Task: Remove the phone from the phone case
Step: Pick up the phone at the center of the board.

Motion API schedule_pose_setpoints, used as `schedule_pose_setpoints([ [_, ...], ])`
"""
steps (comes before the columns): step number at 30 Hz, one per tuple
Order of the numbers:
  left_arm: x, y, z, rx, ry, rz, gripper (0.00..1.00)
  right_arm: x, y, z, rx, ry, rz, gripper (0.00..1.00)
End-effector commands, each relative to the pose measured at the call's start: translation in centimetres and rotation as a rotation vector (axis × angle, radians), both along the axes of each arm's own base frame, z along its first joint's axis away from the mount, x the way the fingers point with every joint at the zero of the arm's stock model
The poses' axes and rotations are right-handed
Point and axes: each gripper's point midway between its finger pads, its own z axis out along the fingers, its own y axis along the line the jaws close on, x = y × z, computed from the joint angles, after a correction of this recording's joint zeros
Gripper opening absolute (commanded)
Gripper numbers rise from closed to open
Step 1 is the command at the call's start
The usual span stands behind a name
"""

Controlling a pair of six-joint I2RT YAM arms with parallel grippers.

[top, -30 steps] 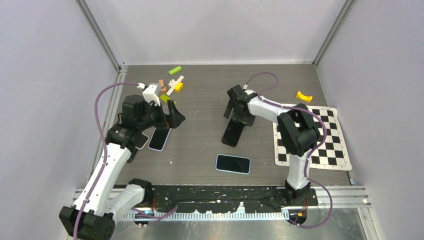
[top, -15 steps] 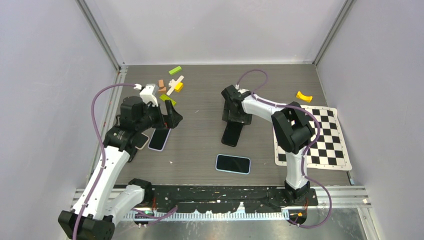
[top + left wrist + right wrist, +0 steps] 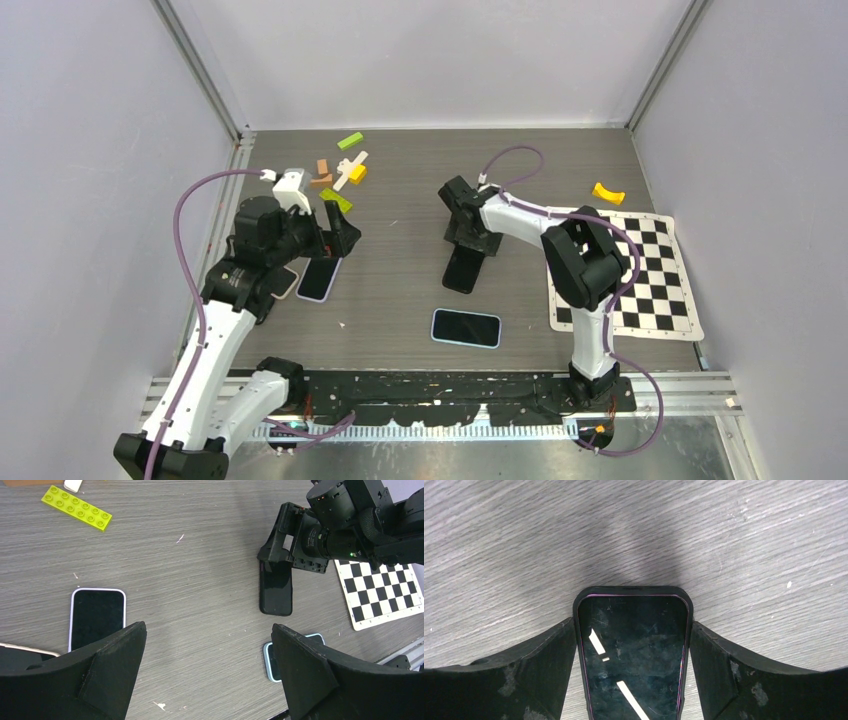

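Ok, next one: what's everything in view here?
Black phone: 1, black case, table centre, between right tool's fingers.
Blue phone: 1, light blue case, near edge.
White phone: 1, pale case, left.
Gold-edged item: 1, mostly hidden, left of white phone.
Bricks: several, green, lime, yellow, white, brown, far left.
Yellow piece: 1, yellow, far right.
Checkerboard: 1, black and white, right.
Table: 1, grey woodgrain.
Left tool: 1, black, open, by white phone.
Right tool: 1, black, closing on black phone.
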Motion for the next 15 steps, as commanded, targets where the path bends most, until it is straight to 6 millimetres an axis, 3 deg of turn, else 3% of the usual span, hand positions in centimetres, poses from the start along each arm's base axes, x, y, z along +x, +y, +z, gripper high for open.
schedule_pose_setpoints([
  [1,0.1,0.3,0.8,0.008,-0.040,0.008,1.00,-2.3,-0.9,-1.4,-0.036,0.075,-0.048,0.77],
  [4,0.1,0.4,0.7,0.007,-0.038,0.017,1.00,-1.5,0.0,-0.7,0.011,0.025,-0.034,0.55],
  [6,0.1,0.3,0.5,0.002,-0.032,0.019,1.00,-0.6,0.6,0.9,0.052,-0.031,-0.011,0.45],
  [9,0.0,-0.2,0.6,-0.022,-0.030,-0.004,1.00,0.5,1.6,3.4,0.101,-0.111,0.048,0.39],
  [12,0.0,-1.0,0.7,-0.058,-0.032,-0.031,0.99,1.7,2.6,7.3,0.179,-0.241,0.107,0.34],
  [15,0.2,-1.4,0.5,-0.074,-0.043,-0.048,0.84,2.5,3.3,10.9,0.245,-0.359,0.145,0.31],
])
